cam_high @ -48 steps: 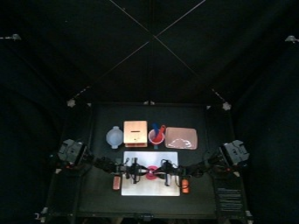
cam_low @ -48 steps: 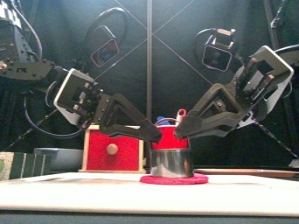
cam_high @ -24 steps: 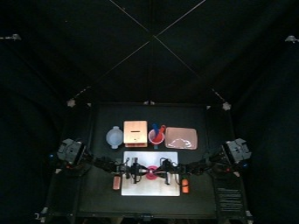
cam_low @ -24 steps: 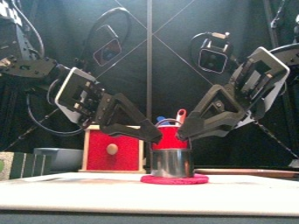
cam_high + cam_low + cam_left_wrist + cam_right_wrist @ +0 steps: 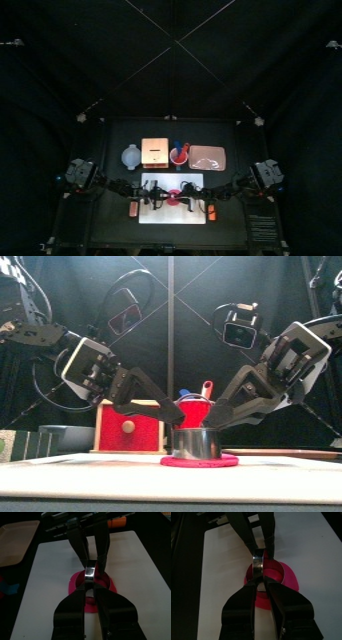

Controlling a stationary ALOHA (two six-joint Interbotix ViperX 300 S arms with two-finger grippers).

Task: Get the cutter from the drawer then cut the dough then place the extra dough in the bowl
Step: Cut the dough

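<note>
A round metal cutter (image 5: 198, 442) stands upright on a flat red dough disc (image 5: 201, 461), in the middle of the white cutting board (image 5: 151, 182). My left gripper (image 5: 179, 420) reaches down from the left and is shut on the cutter's rim (image 5: 89, 571). Opposite it, my right gripper (image 5: 218, 419) is shut on the rim's other side (image 5: 258, 561). Pink dough (image 5: 75, 587) spreads out around the cutter's base (image 5: 288, 577). From above, both grippers (image 5: 163, 196) (image 5: 186, 196) meet over the board and hide the cutter.
Behind the board stand a blue-grey bowl (image 5: 130, 156), a wooden box (image 5: 155, 151) with a red drawer front (image 5: 130, 428), a red cup (image 5: 198, 412) holding toy knives, and a pink tray (image 5: 209, 157).
The right arm's wrist has sunk a little lower and the left arm has shifted slightly. The cutter stays on the dough with both grippers still on it.
</note>
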